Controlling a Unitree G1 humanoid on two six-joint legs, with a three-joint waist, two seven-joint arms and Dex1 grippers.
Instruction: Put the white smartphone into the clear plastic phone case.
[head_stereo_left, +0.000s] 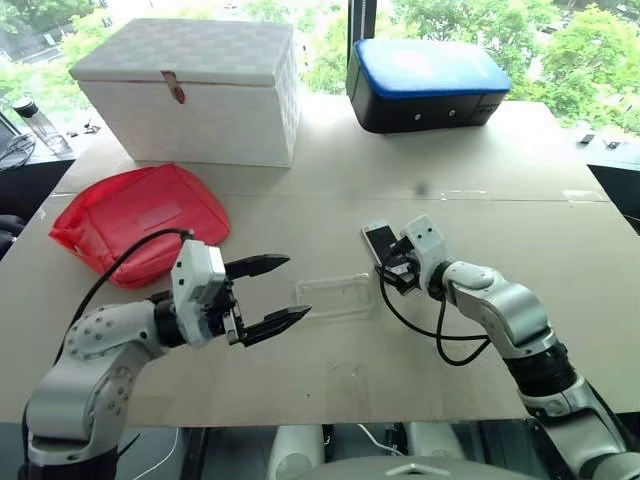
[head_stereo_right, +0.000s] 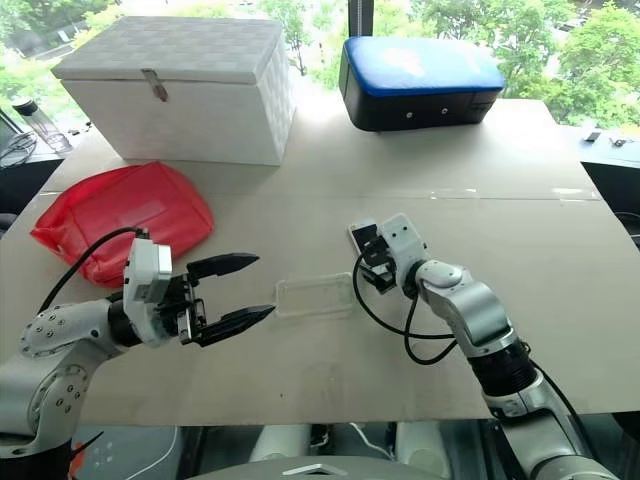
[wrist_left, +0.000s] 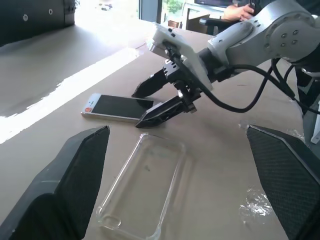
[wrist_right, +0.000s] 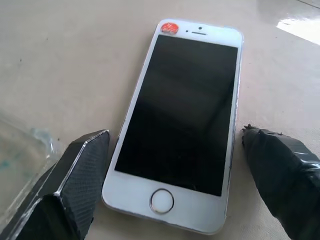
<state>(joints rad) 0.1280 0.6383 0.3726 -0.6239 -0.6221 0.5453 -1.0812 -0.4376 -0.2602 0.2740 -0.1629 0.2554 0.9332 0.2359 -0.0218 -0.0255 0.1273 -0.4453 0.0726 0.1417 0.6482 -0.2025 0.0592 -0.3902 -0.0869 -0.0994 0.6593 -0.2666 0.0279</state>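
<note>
A broad bench (head_stereo_left: 330, 370) with a pale tan top fills the scene, a taped seam running across it, and behind it windows look out on green trees. At the back of the bench stand a white woven box (head_stereo_left: 195, 90) with a small brown clasp and, to its right, a dark case with a blue lid (head_stereo_left: 425, 82); a red pouch (head_stereo_left: 135, 220) lies flat on the robot's left side. Off the left edge of the bench a bottle (head_stereo_left: 40, 125) stands on a darker surface. The white smartphone (wrist_right: 182, 120) lies face up on the bench, screen dark, with a small red sticker at its top corner. The right gripper (wrist_right: 175, 175) is low over the phone's home-button end, its fingers apart with one on each side of the phone, neither seen pressing it. The clear plastic phone case (wrist_left: 142, 192) lies empty on the bench just beside the phone, toward the robot's left. The left gripper (head_stereo_left: 268, 297) hovers near the case's left end, above the bench, fingers spread wide and holding nothing. A black cable loops from each wrist.
</note>
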